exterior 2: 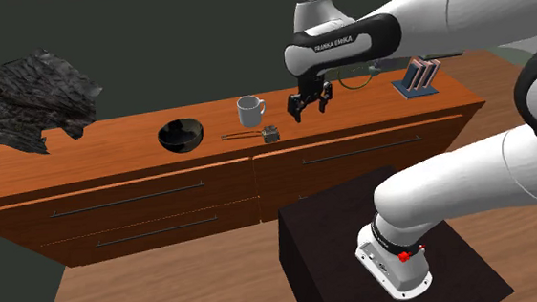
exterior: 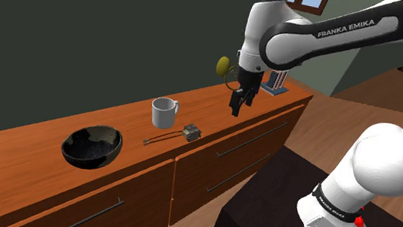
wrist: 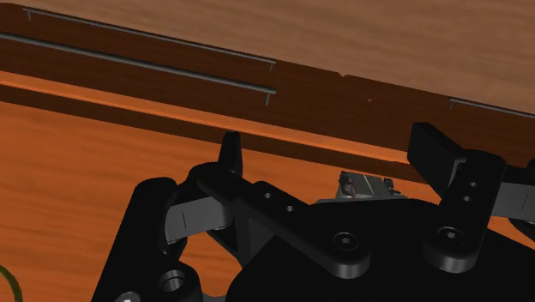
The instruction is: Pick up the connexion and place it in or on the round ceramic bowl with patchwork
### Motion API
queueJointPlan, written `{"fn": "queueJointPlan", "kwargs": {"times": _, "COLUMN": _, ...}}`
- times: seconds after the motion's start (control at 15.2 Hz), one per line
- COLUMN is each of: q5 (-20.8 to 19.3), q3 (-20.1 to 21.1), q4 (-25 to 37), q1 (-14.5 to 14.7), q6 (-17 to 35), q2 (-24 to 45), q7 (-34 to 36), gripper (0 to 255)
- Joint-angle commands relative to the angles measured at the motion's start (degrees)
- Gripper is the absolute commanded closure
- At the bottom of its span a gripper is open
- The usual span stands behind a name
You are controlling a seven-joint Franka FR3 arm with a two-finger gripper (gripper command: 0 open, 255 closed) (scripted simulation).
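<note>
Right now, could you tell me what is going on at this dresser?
The arm holds its gripper open in the air above the dresser, gripping nothing. The connector, a small grey piece with a thin cable, lies on the wood beside the mug, untouched. The dark bowl sits further toward the shoulder view's left, on the mug's other side. The pick has not yet been made.
</note>
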Motion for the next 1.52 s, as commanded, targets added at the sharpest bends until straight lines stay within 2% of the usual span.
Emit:
{"fn": "queueJointPlan", "kwargs": {"times": 0.0, "q5": 0.22, "q3": 0.71, "q4": 0.75, "q1": 0.04, "q6": 4.41, "q2": 4.55, "q7": 0.97, "gripper": 0}}
{"fn": "queueJointPlan", "kwargs": {"times": 0.46, "q5": -0.46, "q3": 3.26, "q4": 5.98, "q1": 0.61, "q6": 16.04, "q2": 19.68, "q7": 5.37, "gripper": 0}}
{"fn": "queueJointPlan", "kwargs": {"times": 0.86, "q5": -3.02, "q3": 4.25, "q4": 13.05, "q1": 1.65, "q6": 23.04, "q2": 32.40, "q7": 9.52, "gripper": 0}}
{"fn": "queueJointPlan", "kwargs": {"times": 1.45, "q5": -4.94, "q3": 3.69, "q4": 12.24, "q1": 2.10, "q6": 28.46, "q2": 37.16, "q7": 10.87, "gripper": 0}}
